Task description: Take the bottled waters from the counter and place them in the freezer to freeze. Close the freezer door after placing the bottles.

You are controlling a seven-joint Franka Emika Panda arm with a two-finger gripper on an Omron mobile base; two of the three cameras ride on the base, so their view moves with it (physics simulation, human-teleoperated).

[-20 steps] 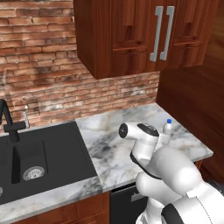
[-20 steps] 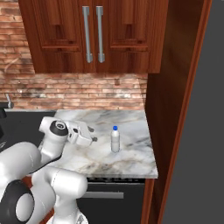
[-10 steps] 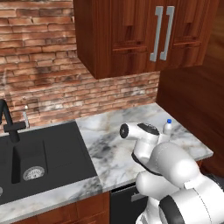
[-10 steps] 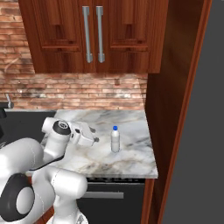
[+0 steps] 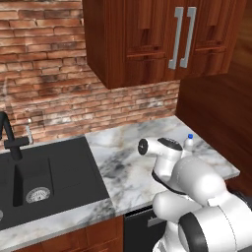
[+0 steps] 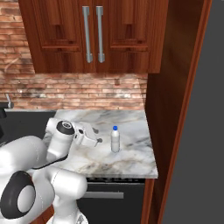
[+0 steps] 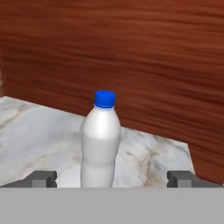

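**Now facing the bottle**

Plainly, the marble counter is carrying one upright water bottle near its right end, beside a wood panel. The tool is hovering just left of it, released, fingers spread wide, touching nothing.

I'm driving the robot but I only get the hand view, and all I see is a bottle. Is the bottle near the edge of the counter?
Observer: No. The bottle stands upright well in from the front edge of the counter, close to the tall wood panel.
Operator: Is my gripper touching it?
Observer: Not yet. The gripper is open, beside the bottle, with a gap between them.
Operator: What's on the other side of me?
Observer: A black sink with a dark faucet.
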